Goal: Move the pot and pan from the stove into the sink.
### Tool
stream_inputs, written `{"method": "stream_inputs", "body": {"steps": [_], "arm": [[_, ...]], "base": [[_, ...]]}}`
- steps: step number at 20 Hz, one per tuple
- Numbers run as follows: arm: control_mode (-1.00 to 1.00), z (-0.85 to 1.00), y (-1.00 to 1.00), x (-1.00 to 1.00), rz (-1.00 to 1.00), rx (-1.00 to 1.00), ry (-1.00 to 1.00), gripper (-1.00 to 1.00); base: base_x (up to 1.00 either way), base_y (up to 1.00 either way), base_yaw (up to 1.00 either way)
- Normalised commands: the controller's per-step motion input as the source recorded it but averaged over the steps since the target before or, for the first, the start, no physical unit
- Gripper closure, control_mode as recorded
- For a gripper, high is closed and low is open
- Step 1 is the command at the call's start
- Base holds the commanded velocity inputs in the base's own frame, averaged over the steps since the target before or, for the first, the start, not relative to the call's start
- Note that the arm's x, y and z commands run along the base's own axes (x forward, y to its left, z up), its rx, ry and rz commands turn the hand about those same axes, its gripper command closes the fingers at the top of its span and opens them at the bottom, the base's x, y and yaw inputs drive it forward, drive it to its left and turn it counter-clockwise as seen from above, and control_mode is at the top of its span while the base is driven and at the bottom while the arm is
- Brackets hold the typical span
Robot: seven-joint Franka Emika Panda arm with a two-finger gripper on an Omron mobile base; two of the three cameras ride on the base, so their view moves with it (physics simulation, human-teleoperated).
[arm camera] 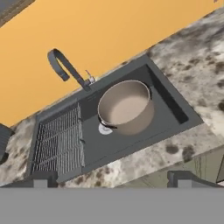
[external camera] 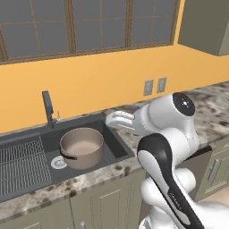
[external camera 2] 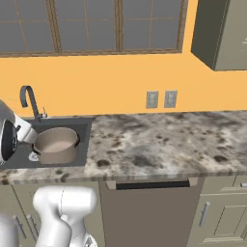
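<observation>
One pot (external camera: 82, 147), one sink (external camera: 27, 167), one faucet (external camera: 48, 108), two wall outlets (external camera: 154, 86).

The pot (external camera: 82, 147) sits in the sink (external camera: 117, 147), beside the drainboard (external camera: 20, 167).

Pot (external camera: 82, 147) sat upright in sink (external camera: 27, 138) basin, partly over the drain, just right of the ribbed drainboard (external camera: 20, 167). Faucet (external camera: 48, 108) stood behind it at the rim. Two wall outlets (external camera: 154, 86) showed on orange wall above speckled counter (external camera: 214, 109).
</observation>
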Motion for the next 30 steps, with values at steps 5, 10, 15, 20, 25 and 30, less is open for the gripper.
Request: {"method": "stream_inputs", "body": {"steps": [5, 10, 15, 20, 25, 30], "arm": [[-1.0, -0.09, -0.26, -0.88, 0.17, -0.14, 0.01, -1.0], [-1.0, -0.06, -0.38, -0.82, 0.12, -0.01, -0.11, -1.0], [1.0, 0.0, 0.0, -0.03, 0.0, 0.0, -0.01, -1.0], [1.0, 0.0, 0.0, 0.0, 0.0, 0.0, 0.0, -1.0], [1.0, 0.0, 0.0, 0.0, 0.0, 0.0, 0.0, -1.0], [1.0, 0.0, 0.0, 0.0, 0.0, 0.0, 0.0, -1.0]], "base": [[0.0, 0.0, 0.0], [0.0, 0.0, 0.0], [-0.1, -0.01, 0.02], [-0.49, 0.03, 0.33], [-0.42, 0.04, 0.36], [-0.2, 0.17, 0.41]]}}
